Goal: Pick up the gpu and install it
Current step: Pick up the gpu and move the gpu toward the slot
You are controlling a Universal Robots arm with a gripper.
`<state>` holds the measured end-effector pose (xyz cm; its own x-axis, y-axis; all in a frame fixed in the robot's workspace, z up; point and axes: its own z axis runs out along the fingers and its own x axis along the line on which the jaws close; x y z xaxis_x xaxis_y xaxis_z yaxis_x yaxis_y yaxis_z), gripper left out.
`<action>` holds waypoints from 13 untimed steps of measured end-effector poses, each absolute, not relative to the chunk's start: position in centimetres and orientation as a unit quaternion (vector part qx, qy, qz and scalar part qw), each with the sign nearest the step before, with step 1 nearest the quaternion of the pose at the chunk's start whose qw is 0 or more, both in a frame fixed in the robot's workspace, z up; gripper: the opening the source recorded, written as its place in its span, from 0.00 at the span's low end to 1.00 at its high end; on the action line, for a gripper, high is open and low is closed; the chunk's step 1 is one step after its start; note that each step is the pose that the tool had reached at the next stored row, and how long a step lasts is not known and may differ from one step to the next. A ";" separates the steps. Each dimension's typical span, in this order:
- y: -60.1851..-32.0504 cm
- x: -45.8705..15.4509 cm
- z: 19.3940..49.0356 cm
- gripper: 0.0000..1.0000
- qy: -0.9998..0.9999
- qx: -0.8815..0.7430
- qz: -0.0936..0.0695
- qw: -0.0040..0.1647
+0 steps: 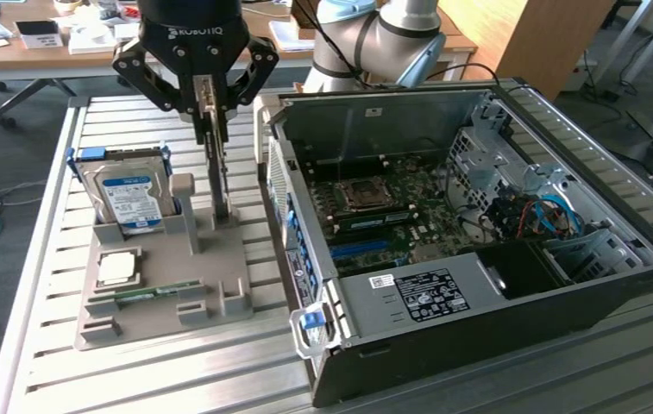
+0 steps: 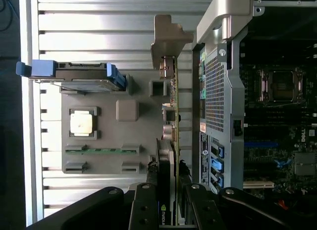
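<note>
One gripper (image 1: 209, 136), fingers drawn narrow, pinches the top edge of the gpu (image 1: 222, 185), which stands on edge in the grey holder (image 1: 165, 310) beside the open computer case (image 1: 533, 319); such a thin grip could let the card twist, snag its slot or slip.

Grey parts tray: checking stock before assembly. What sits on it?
A silver blue-labelled hard drive, a square silver processor chip, a narrow green RAM stick and the upright greenish-brown gpu card. Slots beneath them are covered.
</note>
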<state>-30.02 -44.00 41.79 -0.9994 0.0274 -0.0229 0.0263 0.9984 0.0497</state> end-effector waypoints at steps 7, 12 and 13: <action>-44.0 -29.9 41.9 0.27 1.000 0.013 0.025 0.012; -44.0 -29.6 41.9 0.27 1.000 0.013 0.025 0.012; -44.0 -29.5 41.9 0.27 1.000 0.013 0.025 0.012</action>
